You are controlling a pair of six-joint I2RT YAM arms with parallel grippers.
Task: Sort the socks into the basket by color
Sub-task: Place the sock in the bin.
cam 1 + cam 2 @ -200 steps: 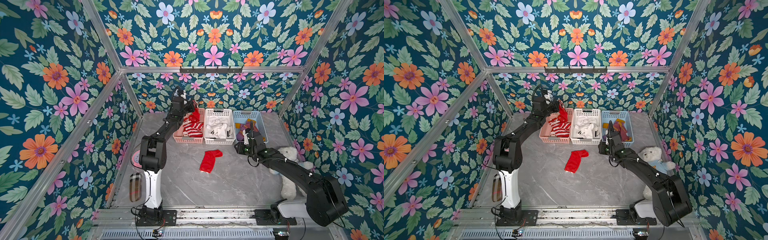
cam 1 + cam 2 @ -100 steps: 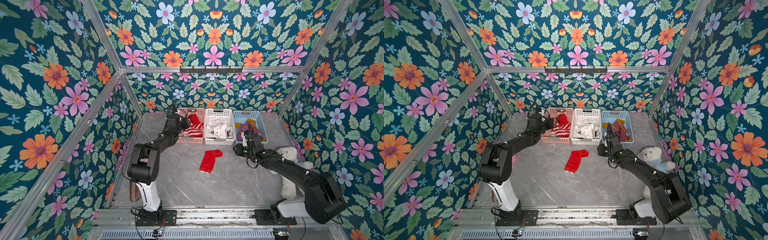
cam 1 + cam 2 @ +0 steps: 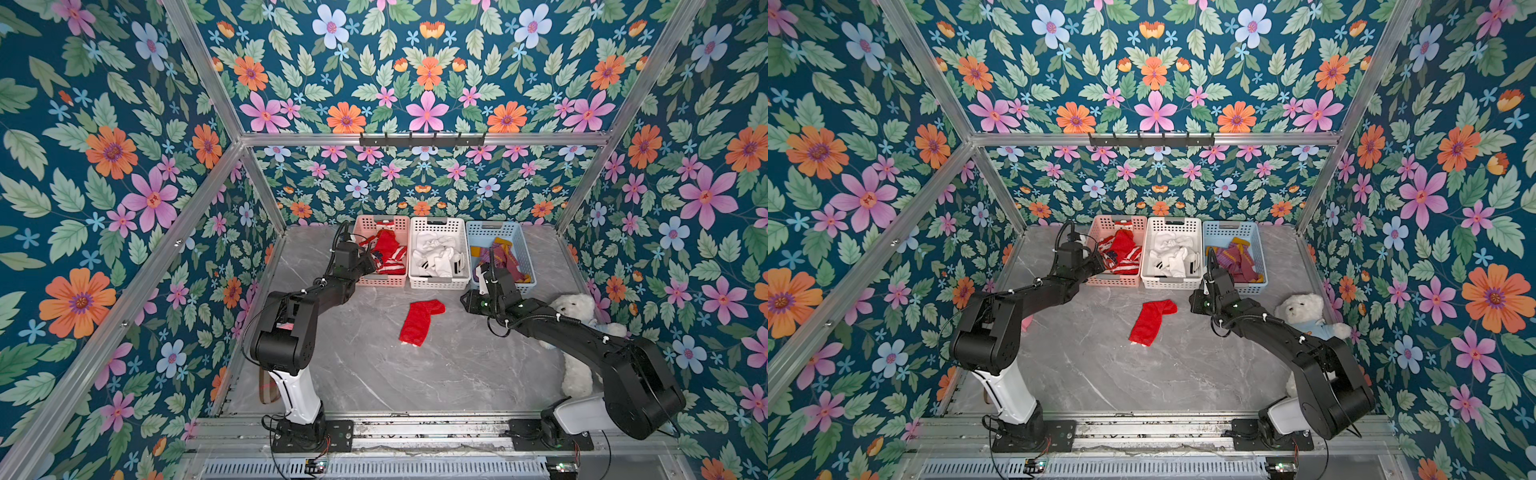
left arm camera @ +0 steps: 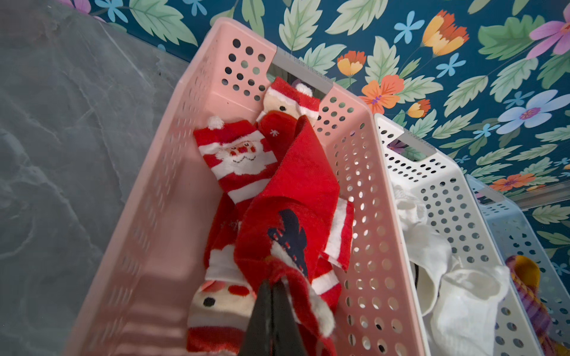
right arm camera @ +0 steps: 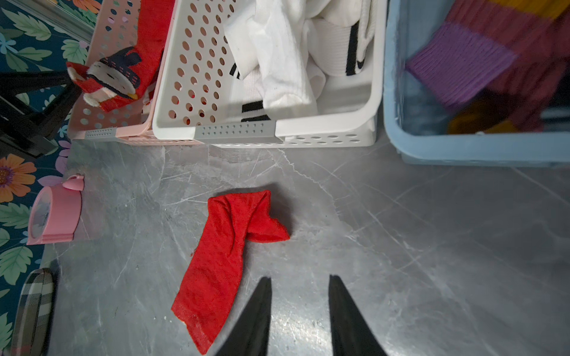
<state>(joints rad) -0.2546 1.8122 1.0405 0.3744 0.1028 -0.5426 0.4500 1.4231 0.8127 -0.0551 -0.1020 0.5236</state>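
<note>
Left tool [image 4: 271, 305] pinches a red patterned sock [image 4: 287, 222] over the pink basket [image 4: 172, 185]. In front of the white basket lies a plain red sock [image 5: 222, 255]; the right tool [image 5: 299, 296] hangs there, spread and empty.

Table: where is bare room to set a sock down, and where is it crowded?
Bare marble lies between the loose red sock and the front rail. Crowded: the three baskets at the back, the bear beside the right arm.

No readable text or labels
</note>
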